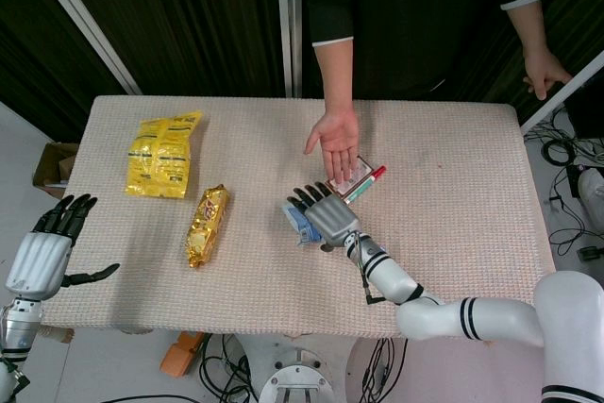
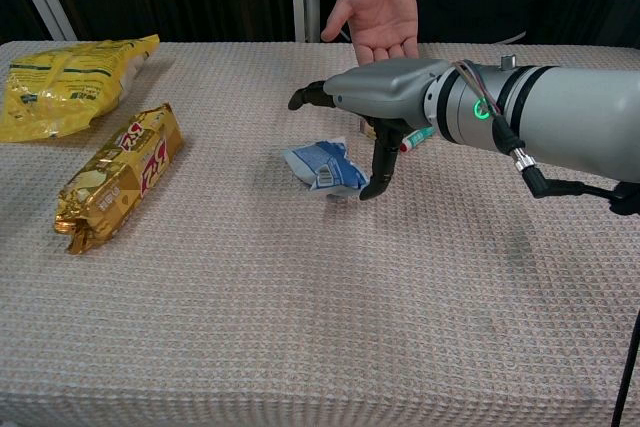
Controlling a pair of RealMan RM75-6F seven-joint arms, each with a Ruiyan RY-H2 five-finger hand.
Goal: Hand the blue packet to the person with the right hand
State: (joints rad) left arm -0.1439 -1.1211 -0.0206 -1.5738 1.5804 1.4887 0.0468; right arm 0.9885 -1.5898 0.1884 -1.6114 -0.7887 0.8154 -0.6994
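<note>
— Right hand (image 2: 385,97): position and state?

— Right hand hovers palm down over the middle of the table (image 1: 453,233), fingers spread and pointing to the far left. It holds nothing. In the chest view the thumb hangs down just beside the right edge of the blue packet (image 2: 325,167); whether it touches cannot be told.

— Blue packet: location?

— Lies crumpled on the woven cloth, under the left part of the right hand. In the head view much of it shows past the fingers.

— Person's hand (image 1: 335,143)?

— Open, palm up, at the far side of the table, just beyond the robot's fingertips. A small card packet (image 1: 351,173) and a red-capped marker (image 1: 366,183) lie on the table between the two hands.

— Left hand (image 1: 47,247)?

— At the near left edge, off the cloth, fingers straight and apart, thumb out to the right, empty.

— Other stock?

— Gold snack packet (image 2: 115,177), left of centre, lying lengthwise. Yellow bag (image 1: 162,155), far left, flat on the cloth, well apart from the blue packet.
</note>
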